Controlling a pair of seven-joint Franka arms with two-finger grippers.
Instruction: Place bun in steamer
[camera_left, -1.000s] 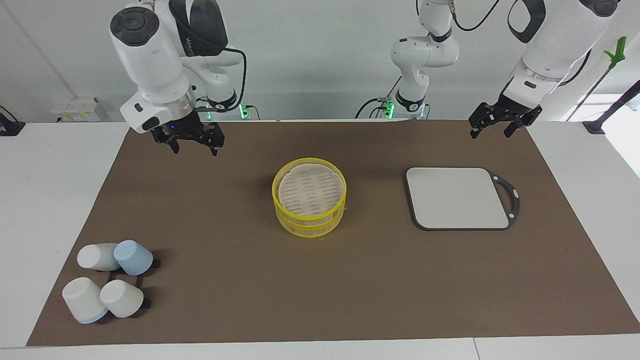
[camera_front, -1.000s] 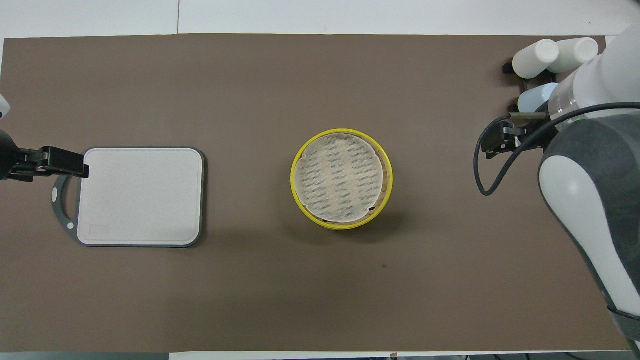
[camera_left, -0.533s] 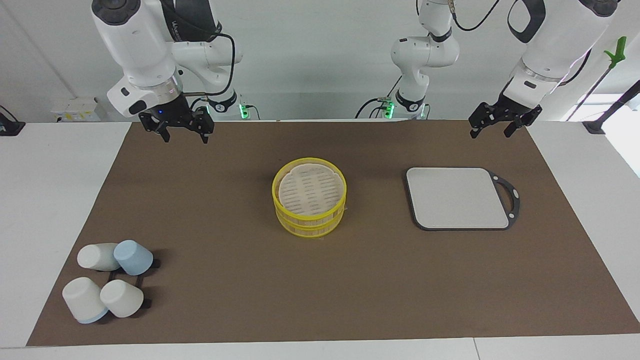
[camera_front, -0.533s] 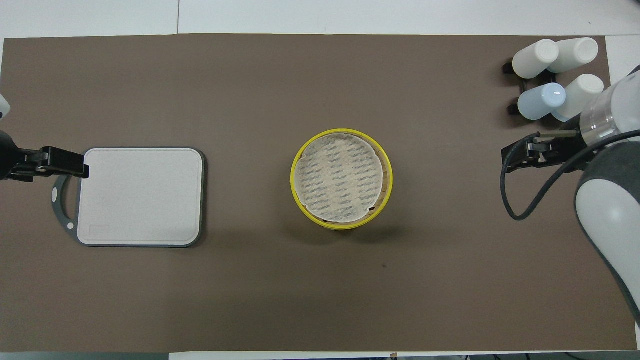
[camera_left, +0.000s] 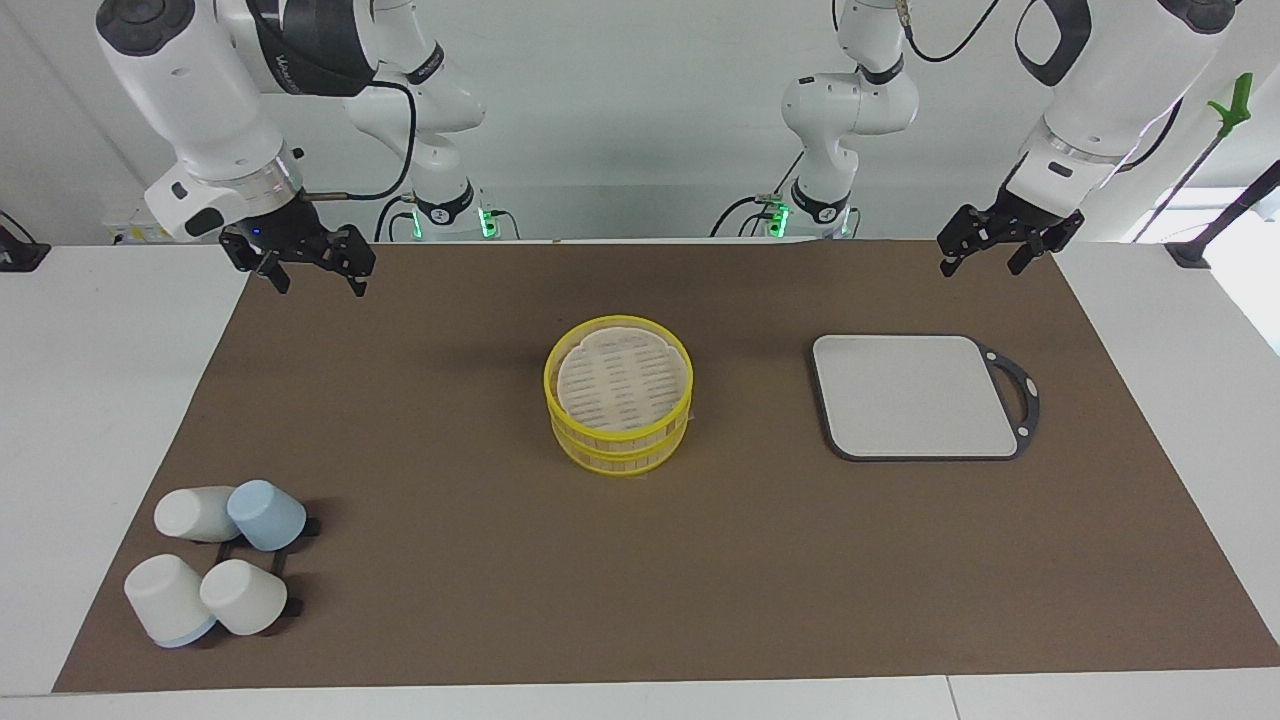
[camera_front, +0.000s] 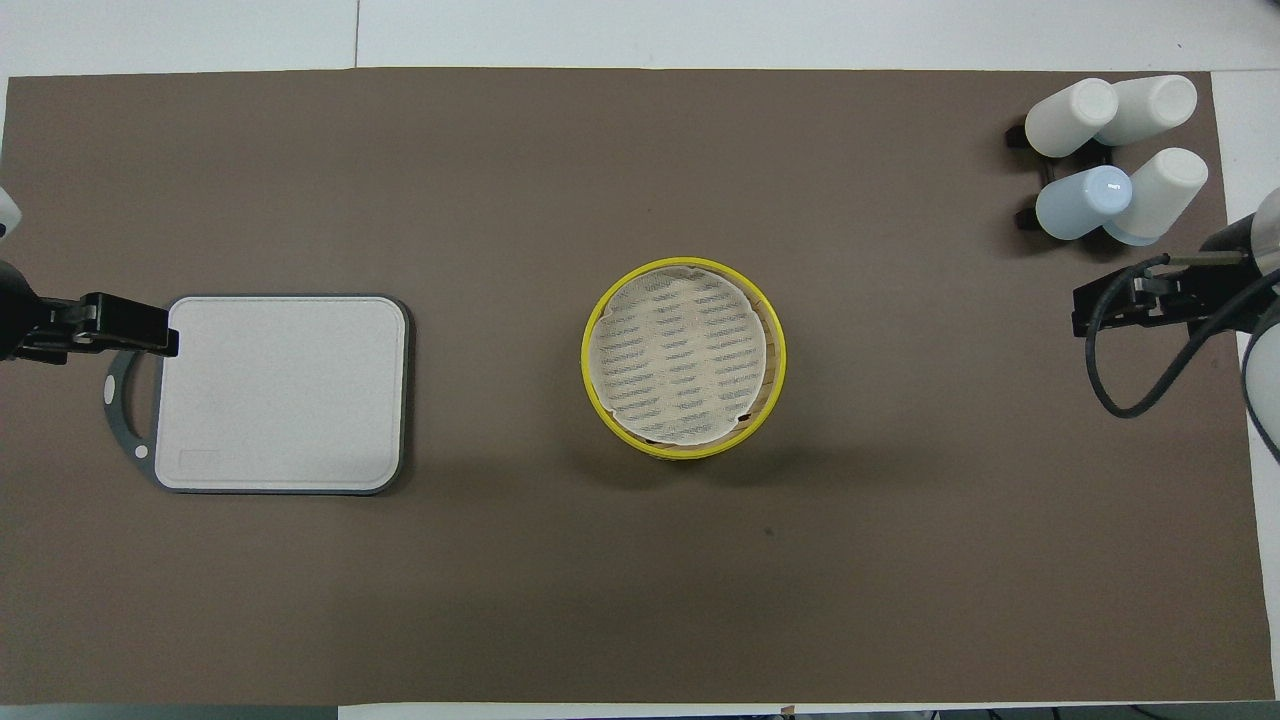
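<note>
The steamer (camera_left: 619, 405) stands in the middle of the brown mat, a yellow-rimmed round basket with a perforated paper liner inside and no lid on; it also shows in the overhead view (camera_front: 684, 358). The bun is out of view. My right gripper (camera_left: 316, 284) is open and empty, raised over the mat's edge at the right arm's end, well apart from the steamer; the overhead view shows it (camera_front: 1092, 312) too. My left gripper (camera_left: 980, 268) is open and empty, and waits in the air over the mat's corner at the left arm's end (camera_front: 140, 338).
A grey square board with a handle (camera_left: 920, 396) lies toward the left arm's end (camera_front: 280, 392). Several white and blue cups (camera_left: 220, 572) lie on a black rack at the right arm's end, farther from the robots (camera_front: 1110, 155).
My right gripper has moved up and out toward the right arm's end of the table, away from the steamer. The left arm has not moved.
</note>
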